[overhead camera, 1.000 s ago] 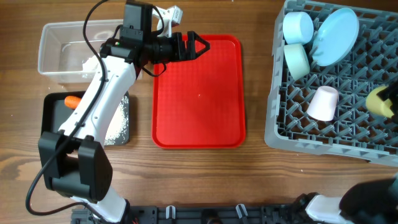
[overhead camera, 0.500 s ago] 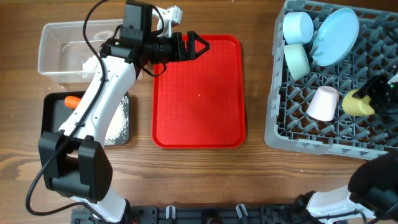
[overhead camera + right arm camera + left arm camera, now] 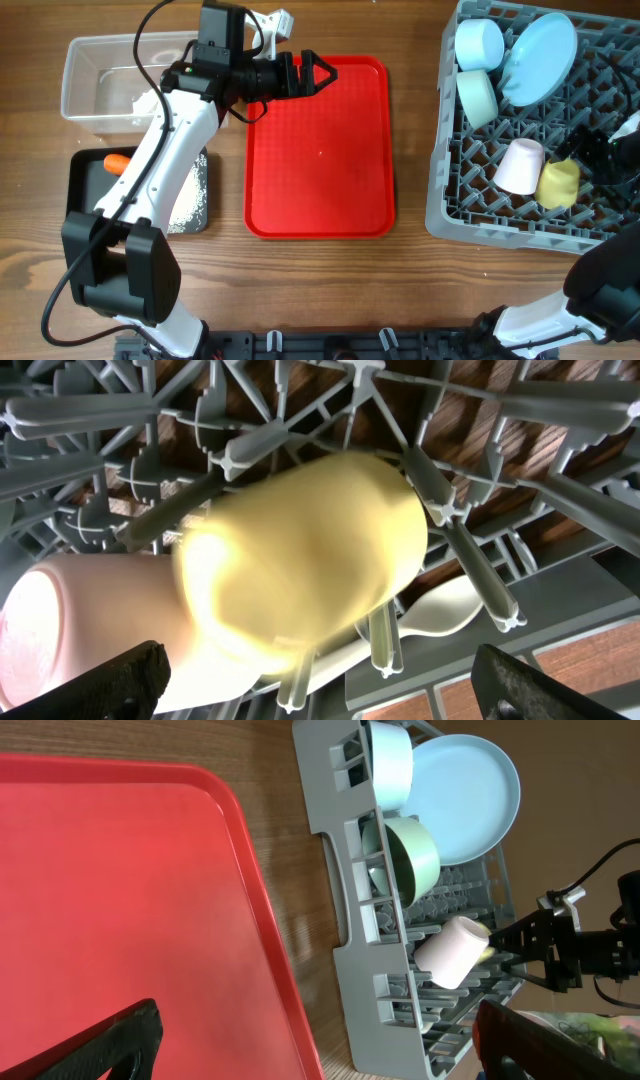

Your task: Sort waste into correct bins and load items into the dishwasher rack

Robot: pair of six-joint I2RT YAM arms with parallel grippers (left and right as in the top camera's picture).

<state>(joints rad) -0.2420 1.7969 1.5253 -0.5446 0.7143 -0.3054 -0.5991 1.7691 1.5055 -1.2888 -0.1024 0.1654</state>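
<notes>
Looks near finished. Yellow cup [image 3: 559, 183] lies in dishwasher rack [image 3: 450, 215] just ahead of spread right gripper [image 3: 325, 680], beside pink cup [image 3: 521, 165]. Bowls [image 3: 478, 97], plate [image 3: 540, 55] and spoon [image 3: 440, 610] loaded. Red tray [image 3: 320, 160] beneath spread left gripper [image 3: 325, 75] bare.

The left arm [image 3: 160, 170] stood on its base near the table's front left corner, its white link slanting toward the back edge, where the black wrist bent to the right and lay roughly level. The left gripper [image 3: 318, 74] pointed toward the table's right edge, jaws spread wide with nothing between them; in the left wrist view its two black fingers [image 3: 105, 1045] sat at opposite bottom corners. The right arm [image 3: 610, 295] reached up from the front right corner, mostly out of frame. The right gripper [image 3: 603, 152] hung near the right edge, jaws wide apart, gripping nothing.
</notes>
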